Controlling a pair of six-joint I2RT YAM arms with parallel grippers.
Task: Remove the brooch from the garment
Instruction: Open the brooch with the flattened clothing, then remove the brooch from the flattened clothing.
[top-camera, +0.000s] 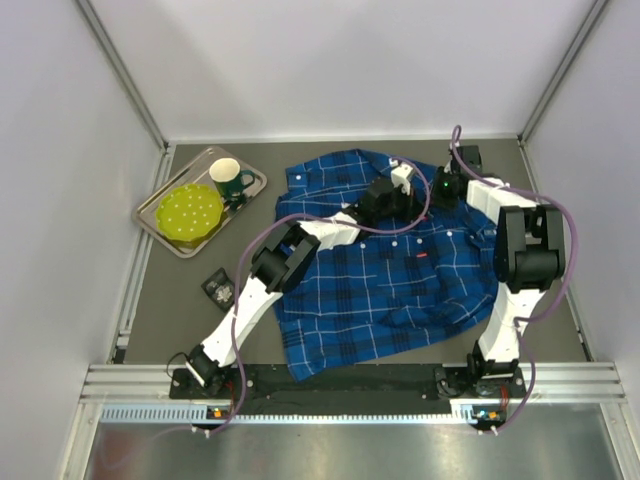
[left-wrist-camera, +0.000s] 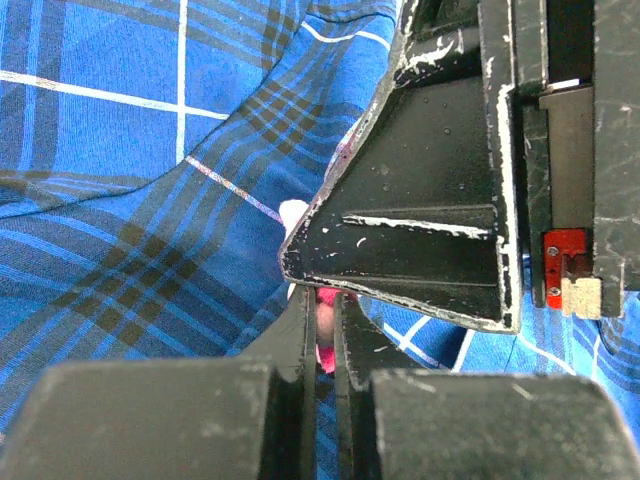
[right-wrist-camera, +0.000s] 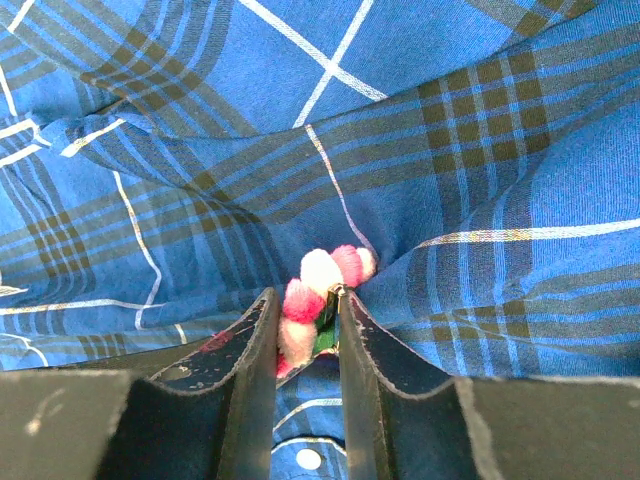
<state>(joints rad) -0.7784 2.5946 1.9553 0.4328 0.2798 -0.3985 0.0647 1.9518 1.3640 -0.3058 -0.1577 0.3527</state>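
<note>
The pink and white fluffy brooch (right-wrist-camera: 322, 275) sits on a fold of the blue plaid shirt (right-wrist-camera: 480, 150), between the fingers of the right end effector (right-wrist-camera: 304, 298), which pinches it narrowly. The left end effector (left-wrist-camera: 323, 300) is closed to a slit, and something pink shows in it.

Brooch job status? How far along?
Done: both arms have reached the brooch on the shirt. In hand: right gripper clamps the pink-and-white brooch. Left gripper is shut right beside it with pink showing in its slit; whether it pinches cloth or brooch is unclear. Left: the brooch sits against the fabric, not yet pulled free.
</note>
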